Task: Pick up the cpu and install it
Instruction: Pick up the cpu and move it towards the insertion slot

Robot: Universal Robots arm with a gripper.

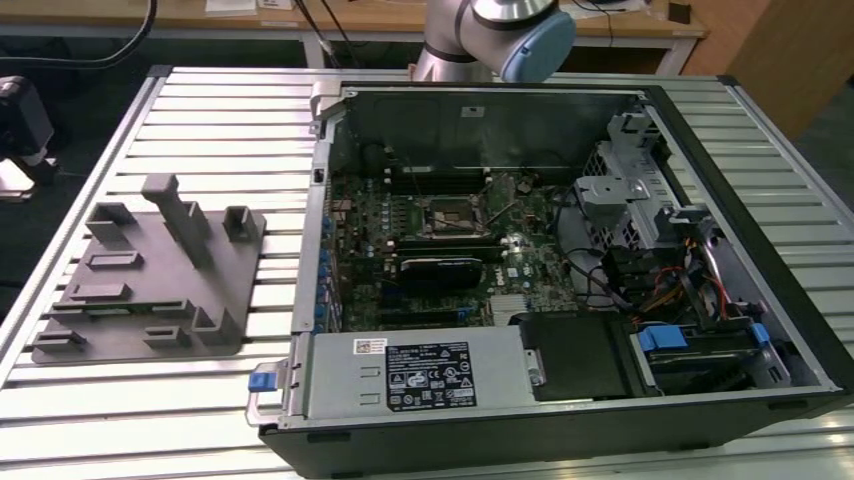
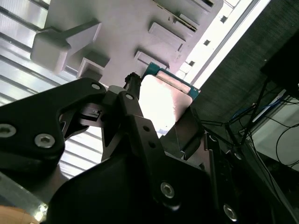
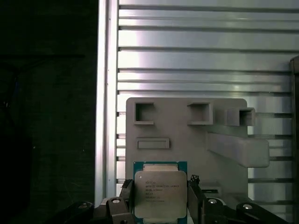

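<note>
The cpu (image 3: pixel 160 192) is a flat square chip with a silver-grey metal top and a green rim. My gripper (image 3: pixel 160 186) is shut on it, one black finger (image 3: pixel 125 192) on each of two opposite sides. It sits raised above the near end of the grey fixture plate (image 3: pixel 187 140). In the second wrist view the cpu (image 2: pixel 163 100) glares bright between the fingers (image 2: pixel 132 91), with the fixture (image 2: pixel 117 28) behind it. In the exterior view the motherboard's cpu socket (image 1: pixel 451 215) lies inside the open computer case (image 1: pixel 561 250).
The grey fixture (image 1: pixel 147 280) with upright blocks stands on the slatted metal table (image 1: pixel 214 130) at the exterior view's left. The case walls, drive cage (image 1: pixel 627 190), cables and power supply (image 1: pixel 414 375) ring the motherboard. The arm's base (image 1: pixel 494 30) rises behind the case.
</note>
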